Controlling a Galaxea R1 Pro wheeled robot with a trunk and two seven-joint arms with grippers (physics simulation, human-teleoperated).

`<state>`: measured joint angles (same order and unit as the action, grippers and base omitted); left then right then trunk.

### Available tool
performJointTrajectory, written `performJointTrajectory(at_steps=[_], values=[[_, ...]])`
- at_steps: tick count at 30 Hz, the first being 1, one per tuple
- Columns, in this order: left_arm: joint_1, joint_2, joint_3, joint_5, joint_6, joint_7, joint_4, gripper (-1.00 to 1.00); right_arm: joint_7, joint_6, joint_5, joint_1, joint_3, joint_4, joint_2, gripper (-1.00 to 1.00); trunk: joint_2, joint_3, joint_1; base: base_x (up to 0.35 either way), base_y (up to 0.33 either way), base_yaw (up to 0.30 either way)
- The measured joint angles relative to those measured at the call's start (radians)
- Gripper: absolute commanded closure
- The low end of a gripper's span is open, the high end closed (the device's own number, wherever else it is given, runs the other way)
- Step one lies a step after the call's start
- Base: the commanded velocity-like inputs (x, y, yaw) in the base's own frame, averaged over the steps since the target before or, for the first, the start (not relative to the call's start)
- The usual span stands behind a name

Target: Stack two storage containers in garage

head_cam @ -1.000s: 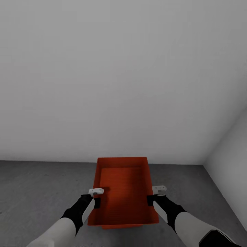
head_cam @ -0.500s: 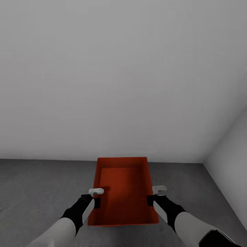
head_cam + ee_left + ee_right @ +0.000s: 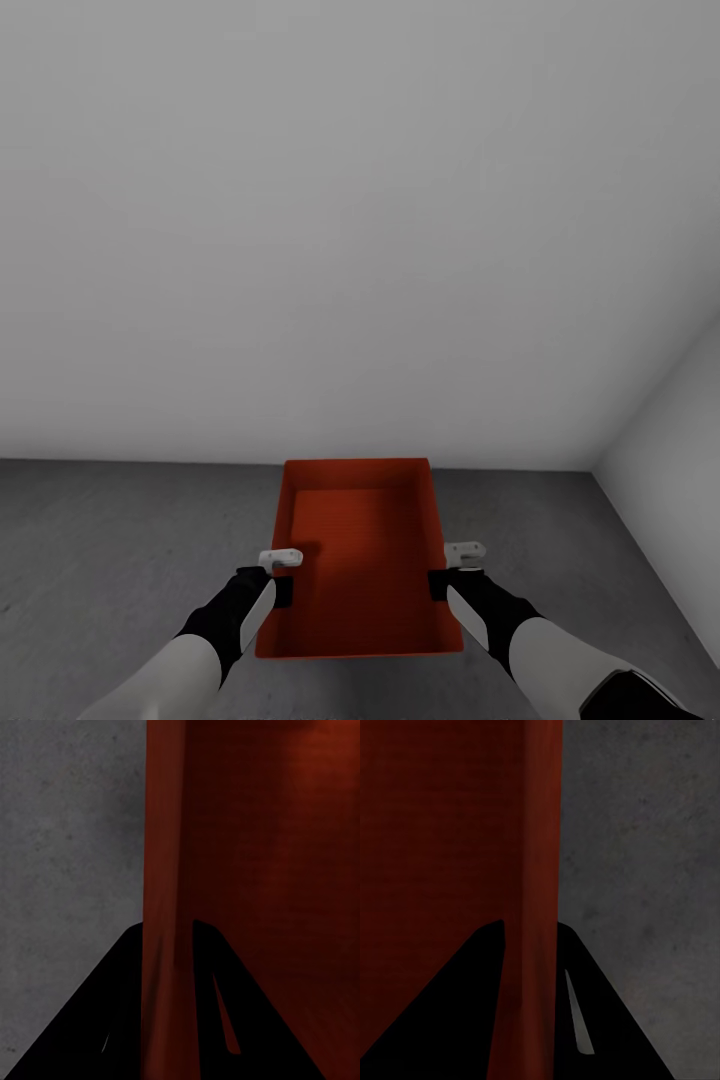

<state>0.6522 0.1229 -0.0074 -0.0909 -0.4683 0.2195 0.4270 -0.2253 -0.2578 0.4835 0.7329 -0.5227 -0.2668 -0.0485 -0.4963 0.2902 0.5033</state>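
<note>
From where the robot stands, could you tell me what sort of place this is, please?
Probably a garage or a similar bare utility room: a dark grey speckled concrete floor, plain grey-white walls meeting at a corner, and no furniture in view. An orange-red open-top rectangular bin is held over the floor.

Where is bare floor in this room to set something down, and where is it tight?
Bare concrete floor lies left of the storage container, up to the back wall. A narrower patch lies between the container and the right wall. It is tight at the container's side walls, where the left gripper and right gripper clamp.
</note>
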Motion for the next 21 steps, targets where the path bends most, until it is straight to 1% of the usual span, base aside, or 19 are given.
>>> performJointTrajectory(at_steps=[6, 21], values=[[0.000, 0.000, 0.001, 0.001, 0.000, 0.000, 0.000, 1.00, 0.000, 0.000, 0.001, 0.000, -0.001, -0.001, 0.000, 1.00, 0.000, 0.004, 0.000, 0.000, 0.000, 0.000], [0.000, 0.000, 0.000, 0.000, 0.000, 0.000, 0.000, 1.00, 0.000, 0.000, -0.001, 0.000, 0.000, -0.001, 0.000, 1.00, 0.000, 0.005, 0.000, 0.000, 0.000, 0.000]])
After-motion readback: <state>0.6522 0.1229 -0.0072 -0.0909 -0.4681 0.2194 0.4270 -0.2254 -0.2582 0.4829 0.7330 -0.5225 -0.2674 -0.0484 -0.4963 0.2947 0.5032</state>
